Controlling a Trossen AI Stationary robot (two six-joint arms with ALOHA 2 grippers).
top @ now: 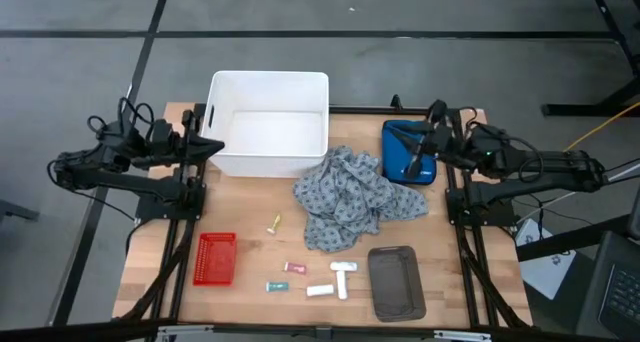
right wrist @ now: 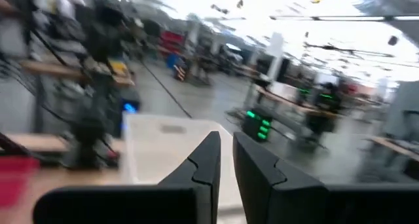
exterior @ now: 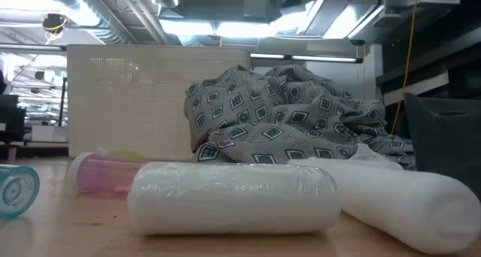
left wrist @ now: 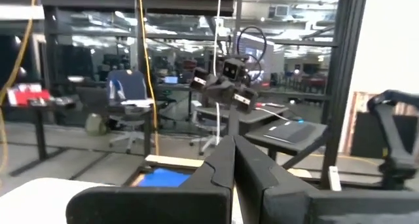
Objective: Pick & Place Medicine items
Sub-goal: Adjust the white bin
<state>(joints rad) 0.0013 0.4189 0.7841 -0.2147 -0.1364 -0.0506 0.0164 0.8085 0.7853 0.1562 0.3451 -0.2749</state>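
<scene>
1. Setting: a wooden table (top: 250, 237) on a grey workshop floor; desks, chairs and monitors show beyond it in the wrist views.
2. Left gripper (top: 207, 142): moving at the table's left side, beside the white bin (top: 268, 122). In its wrist view the fingers (left wrist: 222, 165) stand almost together, holding nothing.
3. Right gripper (top: 418, 147): moving at the right side, above the blue pouch (top: 408, 152). Its fingers (right wrist: 213, 162) show a narrow gap and are empty.
4. Medicine items, all well apart from both sets of fingers, near the front edge: yellow packet (top: 273, 223); pink tube (top: 294, 268); teal tube (top: 274, 286); white roll (top: 319, 291); white tubes (top: 343, 275), lying crossed or touching.
5. Other stock: red mesh basket (top: 215, 258), left of the items; grey tray (top: 396, 281), right of them; grey patterned cloth (top: 355, 197), bunched mid-table between the fingers and the items.
6. Step in hand, as judged: no item is grasped; the first reach is pending.
7. Handling advice: open the fingers well before descent; take an outlying item first, such as the yellow packet or teal tube, to avoid nudging neighbours; set the fingers across a tube's short axis, since round items may roll; route above the cloth; which container is the destination cannot be told.
</scene>
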